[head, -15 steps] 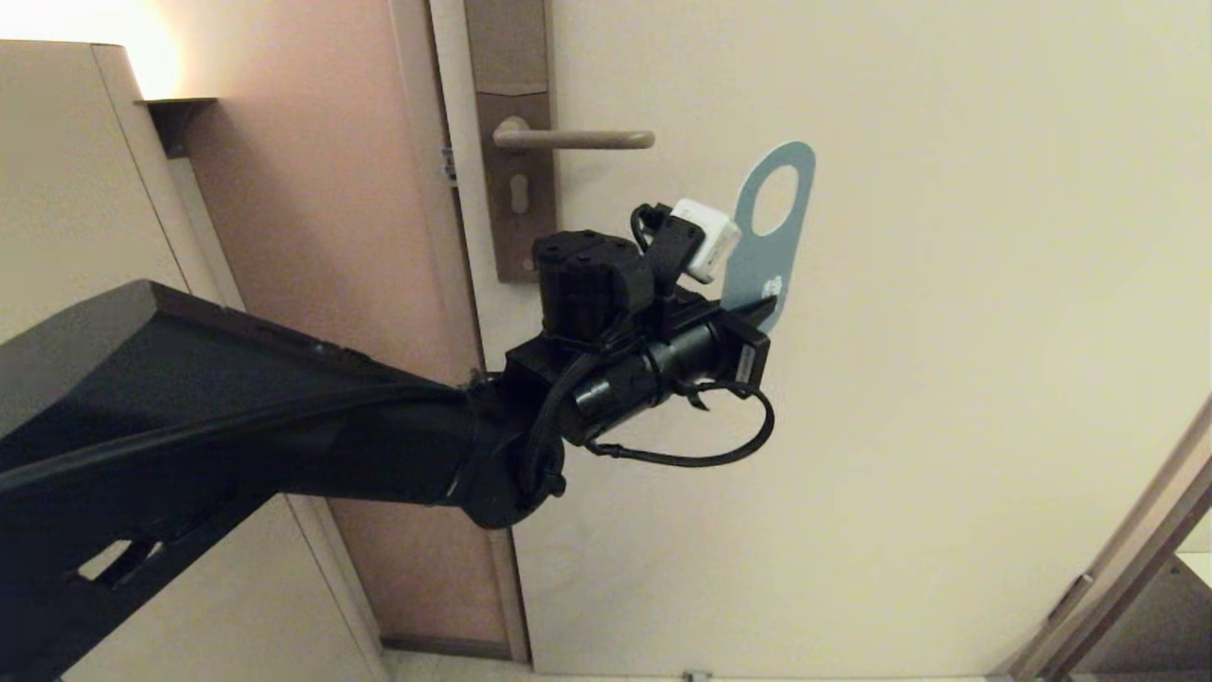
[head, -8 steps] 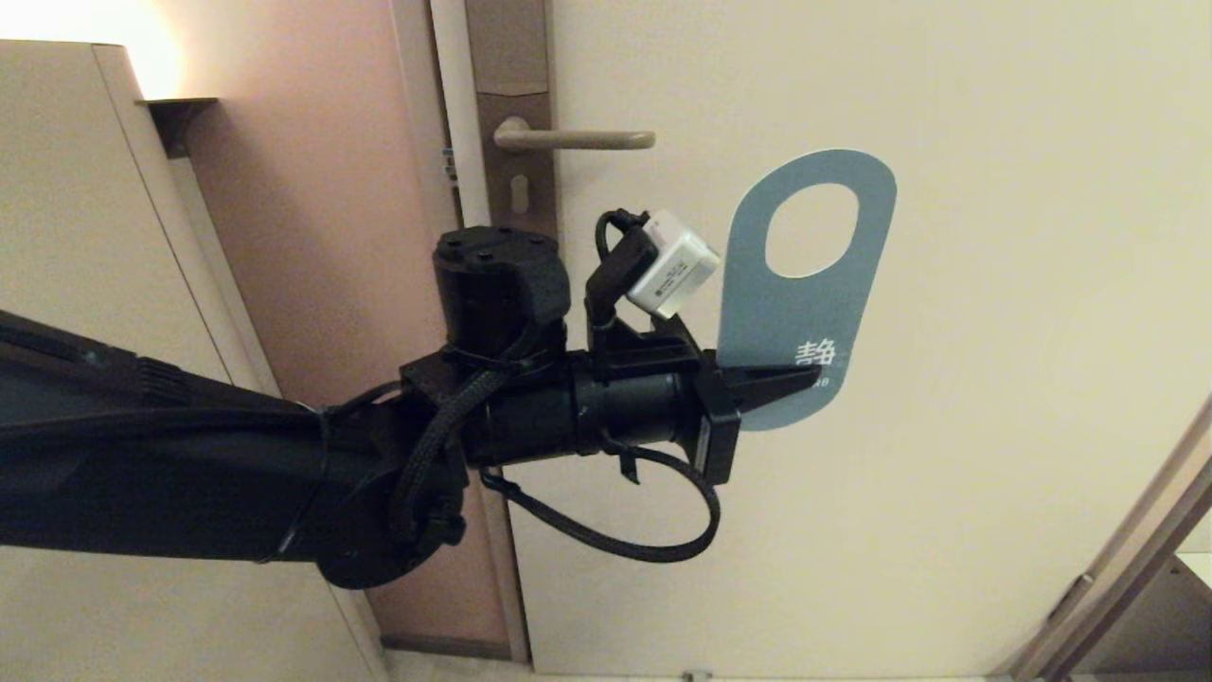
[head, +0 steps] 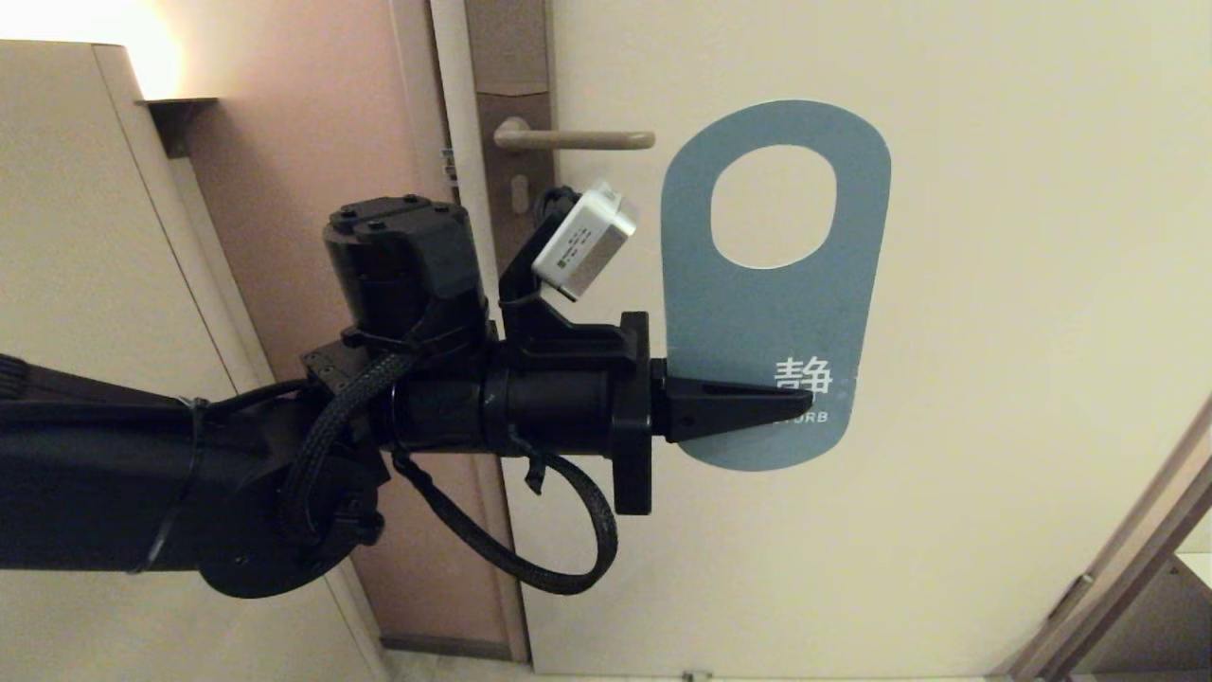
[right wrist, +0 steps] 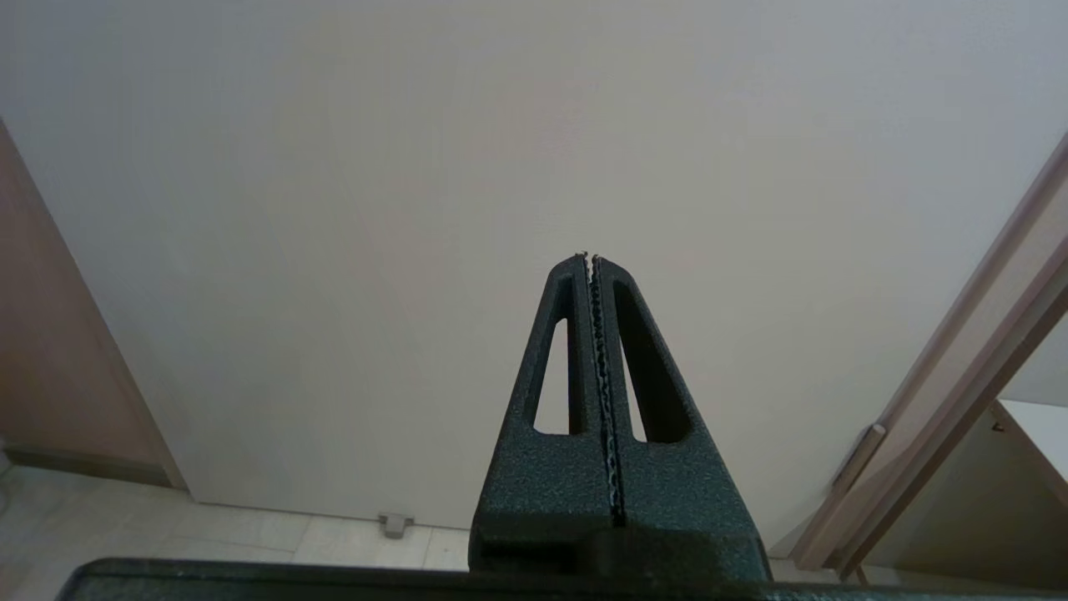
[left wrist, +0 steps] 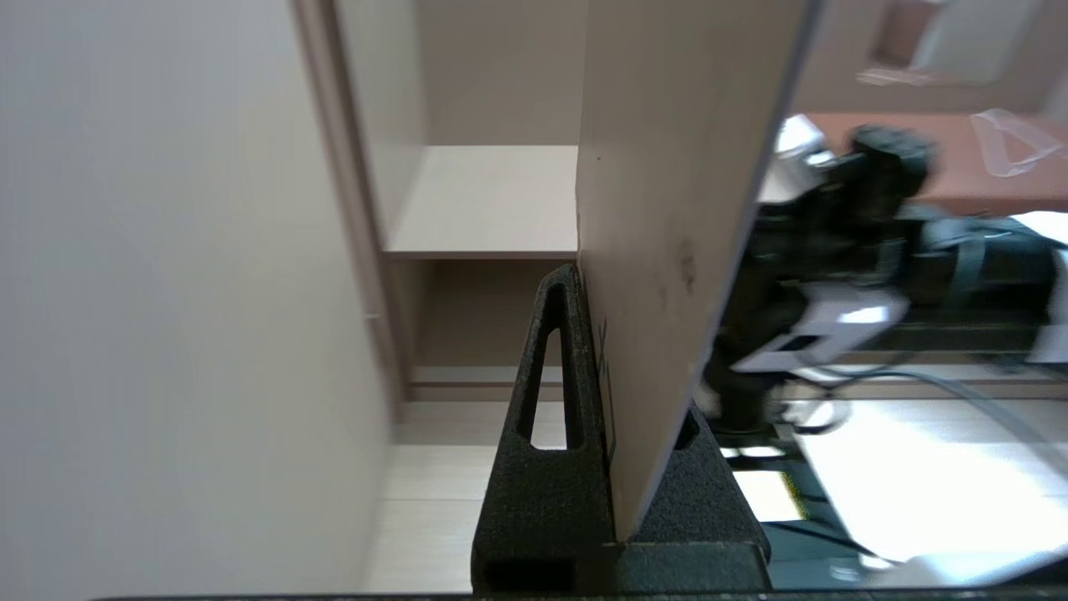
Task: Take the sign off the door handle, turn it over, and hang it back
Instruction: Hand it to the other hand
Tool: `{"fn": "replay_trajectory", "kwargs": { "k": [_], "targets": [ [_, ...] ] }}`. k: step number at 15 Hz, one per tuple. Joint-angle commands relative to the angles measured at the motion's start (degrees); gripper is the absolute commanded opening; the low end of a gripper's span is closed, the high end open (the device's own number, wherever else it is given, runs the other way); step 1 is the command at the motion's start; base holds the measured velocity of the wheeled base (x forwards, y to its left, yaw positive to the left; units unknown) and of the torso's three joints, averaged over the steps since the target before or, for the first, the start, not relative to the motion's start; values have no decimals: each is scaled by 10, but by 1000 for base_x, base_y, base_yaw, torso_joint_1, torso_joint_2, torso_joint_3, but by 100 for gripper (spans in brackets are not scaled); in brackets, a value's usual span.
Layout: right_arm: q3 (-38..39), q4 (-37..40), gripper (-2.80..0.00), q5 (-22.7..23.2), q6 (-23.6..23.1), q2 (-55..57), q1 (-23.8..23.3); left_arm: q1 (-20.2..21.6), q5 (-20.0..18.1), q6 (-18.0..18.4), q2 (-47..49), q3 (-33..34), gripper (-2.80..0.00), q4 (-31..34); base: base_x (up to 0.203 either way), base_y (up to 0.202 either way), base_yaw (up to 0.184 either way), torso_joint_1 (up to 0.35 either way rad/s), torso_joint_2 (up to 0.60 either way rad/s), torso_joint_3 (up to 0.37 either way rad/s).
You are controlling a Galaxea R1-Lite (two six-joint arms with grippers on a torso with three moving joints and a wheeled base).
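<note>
My left gripper is shut on the lower end of the sign. It holds the sign upright in the air, off the door, blue-grey side with white text facing the head camera, oval hole at the top. The sign is to the right of and slightly below the door handle, clear of it. In the left wrist view the sign shows as a pale card clamped between the fingers. My right gripper is shut and empty, pointing at the door, out of the head view.
The cream door fills the right side, with the brown backplate and keyhole at its left edge. A pink-brown wall panel and a beige cabinet stand to the left. A door frame runs at the lower right.
My left arm has drawn back toward the camera and rotated the sign. The sign went from edge-on and tilted to upright with its blue-grey face fully toward the head camera.
</note>
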Motion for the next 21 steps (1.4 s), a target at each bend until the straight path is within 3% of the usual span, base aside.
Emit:
{"fn": "replay_trajectory", "kwargs": {
  "k": [1,4,11,17,21],
  "targets": [
    [0,0,-280,0,0,0,0,1,-15,-10,-12,5,-280,-2,0,0,0,0,0,0],
    [0,0,-280,2,-1,0,0,5,-50,-14,-9,5,-280,-2,0,0,0,0,0,0],
    [-1,0,-280,7,-1,0,0,16,-53,-14,-2,7,-280,-1,0,0,0,0,0,0],
    [-148,131,-280,19,8,11,0,11,-53,-14,-32,47,-280,-3,0,0,0,0,0,0],
    [-236,130,-280,49,6,163,15,3,-53,-15,-44,43,-280,-3,0,0,0,0,0,0]
  ]
}}
